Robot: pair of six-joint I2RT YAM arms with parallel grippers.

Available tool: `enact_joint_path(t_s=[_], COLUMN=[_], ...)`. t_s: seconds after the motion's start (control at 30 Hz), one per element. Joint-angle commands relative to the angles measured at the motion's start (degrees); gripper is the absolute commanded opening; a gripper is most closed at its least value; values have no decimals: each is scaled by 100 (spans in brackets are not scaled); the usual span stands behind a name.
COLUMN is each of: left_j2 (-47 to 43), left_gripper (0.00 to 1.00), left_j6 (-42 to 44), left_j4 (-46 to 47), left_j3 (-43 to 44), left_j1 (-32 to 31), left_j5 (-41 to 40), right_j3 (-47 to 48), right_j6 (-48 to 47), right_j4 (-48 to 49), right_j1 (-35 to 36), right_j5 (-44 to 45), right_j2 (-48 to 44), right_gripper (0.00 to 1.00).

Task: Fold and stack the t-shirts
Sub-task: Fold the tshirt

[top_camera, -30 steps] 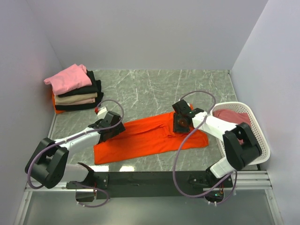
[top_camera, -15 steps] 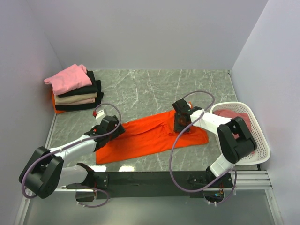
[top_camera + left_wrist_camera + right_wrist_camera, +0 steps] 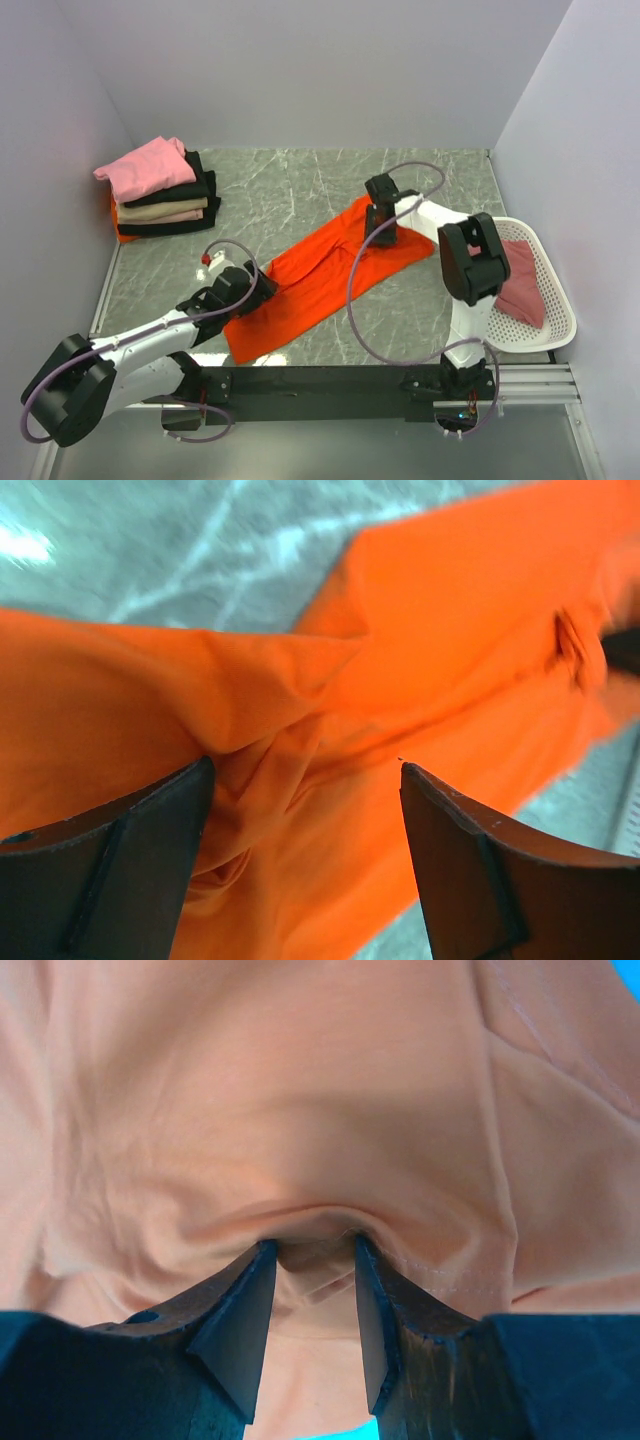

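Table: grey-green marble pattern, pale veins; also seen blurred in the left wrist view. White plastic lattice basket on table, right side, against right wall. Plain pale far wall and left wall enclose the table. Black rail along near edge; silver frame at its right end.

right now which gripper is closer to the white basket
Right. The right gripper sits on the orange shirt at its far end, a little left of the basket; the left gripper is at the shirt's near end, farther across the table.
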Motion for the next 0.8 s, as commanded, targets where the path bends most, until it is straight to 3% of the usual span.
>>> enact_joint_path(t_s=[0.0,0.43,0.6,0.77], left_j2=[53,-818,-809,-687], left_gripper=[83,83,83,83], left_j6=[-457,-1714,-1556,-898], left_j4=[-662,-1118,-1978,-2104], left_j3=[-448,-344,226,596], left_j1=[-255,-1644,-2031,-2119], left_j5=[538,433,-233,-569], right_j3=[723,3861,3776,2801], right_j6=[-214,-408,-469,-487], right_j4=[-186,-1039,-855,-520], right_j1=[-99,-249,-258,-249], right_j5=[-120,-462,-463,-489], right_j2=[618,2166,1386,200], right_gripper=[45,45,45,45])
